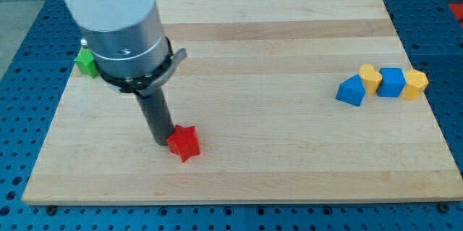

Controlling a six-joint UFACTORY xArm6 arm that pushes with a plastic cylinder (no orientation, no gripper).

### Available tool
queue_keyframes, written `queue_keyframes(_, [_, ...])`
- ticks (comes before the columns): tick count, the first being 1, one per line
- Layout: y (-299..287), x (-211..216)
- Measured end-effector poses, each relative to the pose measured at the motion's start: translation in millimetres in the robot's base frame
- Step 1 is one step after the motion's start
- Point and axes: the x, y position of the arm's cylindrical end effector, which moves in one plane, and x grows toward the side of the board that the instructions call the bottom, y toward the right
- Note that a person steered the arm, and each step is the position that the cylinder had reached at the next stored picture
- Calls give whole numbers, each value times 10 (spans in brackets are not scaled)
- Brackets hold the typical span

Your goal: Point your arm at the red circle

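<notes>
My tip (160,143) rests on the wooden board (239,166) at the lower left, touching the left side of a red star-shaped block (184,143). No red circle shows in this view. A green block (87,62) sits at the board's left edge, partly hidden behind my arm's body (119,24).
At the view's right stands a row of blocks: a blue triangular block (351,90), a yellow block (370,77), a blue cube (391,82) and a yellow block (415,85). The board lies on a blue perforated table.
</notes>
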Motion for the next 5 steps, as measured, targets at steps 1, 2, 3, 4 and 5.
queue_keyframes(1, [226,35])
queue_keyframes(2, [425,87])
queue_keyframes(3, [464,64])
queue_keyframes(4, [464,-293])
queue_keyframes(5, [401,-663])
